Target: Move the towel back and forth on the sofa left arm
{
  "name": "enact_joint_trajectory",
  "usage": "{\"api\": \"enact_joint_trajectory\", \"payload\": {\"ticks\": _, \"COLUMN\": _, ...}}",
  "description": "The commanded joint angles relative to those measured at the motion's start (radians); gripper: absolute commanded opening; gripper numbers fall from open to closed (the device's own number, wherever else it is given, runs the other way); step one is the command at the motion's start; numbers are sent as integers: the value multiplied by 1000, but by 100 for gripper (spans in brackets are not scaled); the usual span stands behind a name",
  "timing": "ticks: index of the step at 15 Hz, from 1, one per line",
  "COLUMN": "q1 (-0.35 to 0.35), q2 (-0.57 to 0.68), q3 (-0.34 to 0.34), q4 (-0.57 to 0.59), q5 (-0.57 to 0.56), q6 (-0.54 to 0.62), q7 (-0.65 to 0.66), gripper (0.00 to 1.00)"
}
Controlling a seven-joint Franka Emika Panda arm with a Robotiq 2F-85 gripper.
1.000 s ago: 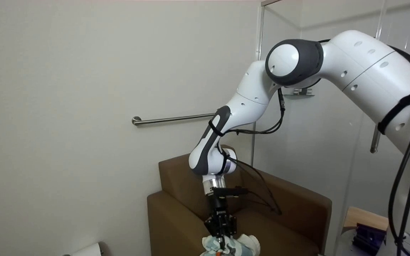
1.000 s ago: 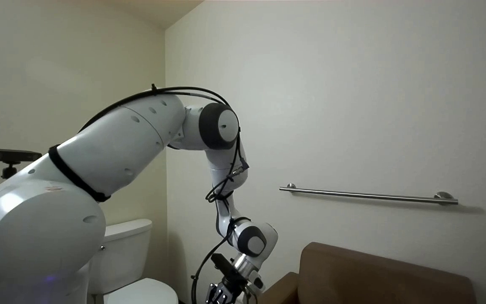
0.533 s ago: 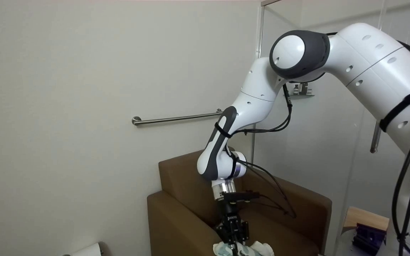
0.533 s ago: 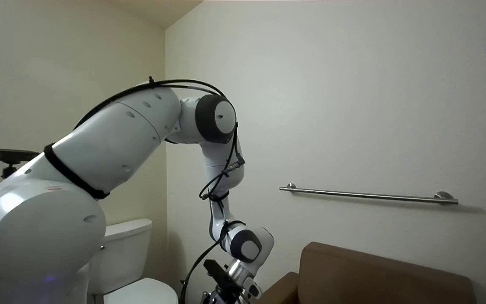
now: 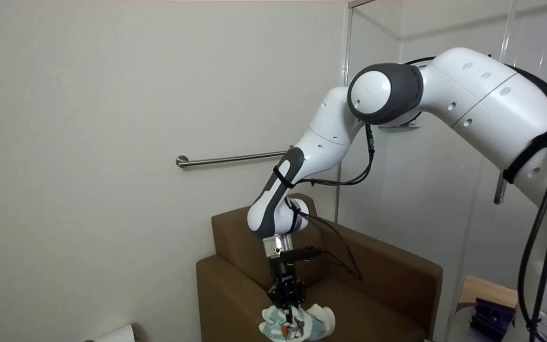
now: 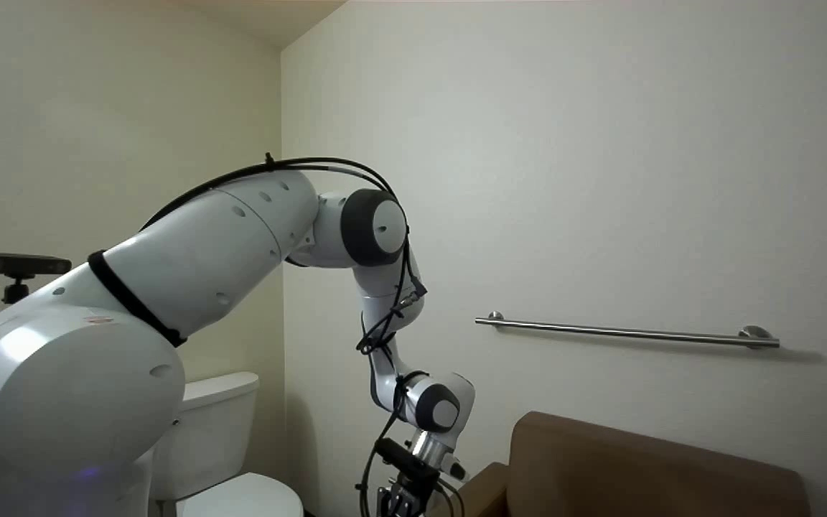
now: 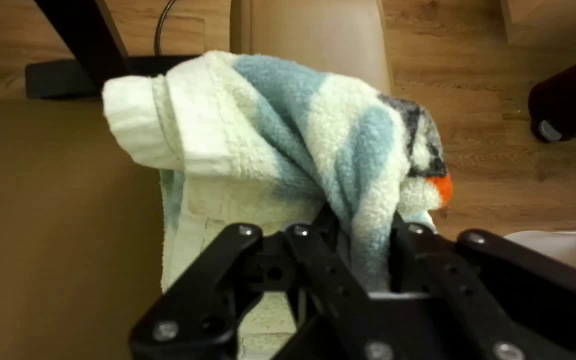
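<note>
My gripper (image 5: 288, 308) is shut on a bunched white and light-blue towel (image 5: 318, 324) with grey and orange patches. In the wrist view, a fold of the towel (image 7: 278, 130) is pinched between the gripper's fingers (image 7: 363, 240). The brown sofa's left arm (image 5: 228, 285) is beside and below the towel; in the wrist view the sofa arm (image 7: 318, 35) runs underneath it. I cannot tell how firmly the towel touches it. In an exterior view the gripper (image 6: 403, 499) is cut by the bottom edge and the towel is out of view.
The sofa seat (image 7: 43, 225) lies left of the towel in the wrist view. A metal bar (image 5: 235, 158) is on the wall behind. A toilet (image 6: 216, 424) stands near the arm. A dark stand (image 7: 83, 45) and a dark cylinder (image 7: 570, 100) are on the floor.
In an exterior view the gripper and towel first moved right and down, then back left and up, ending slightly left of where they were one second ago. The grip stayed shut.
</note>
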Motion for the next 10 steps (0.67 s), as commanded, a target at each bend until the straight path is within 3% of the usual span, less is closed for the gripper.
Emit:
{"api": "enact_joint_trajectory", "payload": {"ticks": 1, "q1": 20, "q2": 101, "q3": -9, "q4": 206, "q5": -66, "q6": -23, "q7": 14, "gripper": 9}}
{"api": "enact_joint_trajectory", "payload": {"ticks": 10, "q1": 22, "q2": 282, "q3": -11, "q4": 646, "q5": -130, "q6": -77, "q7": 5, "gripper": 9}}
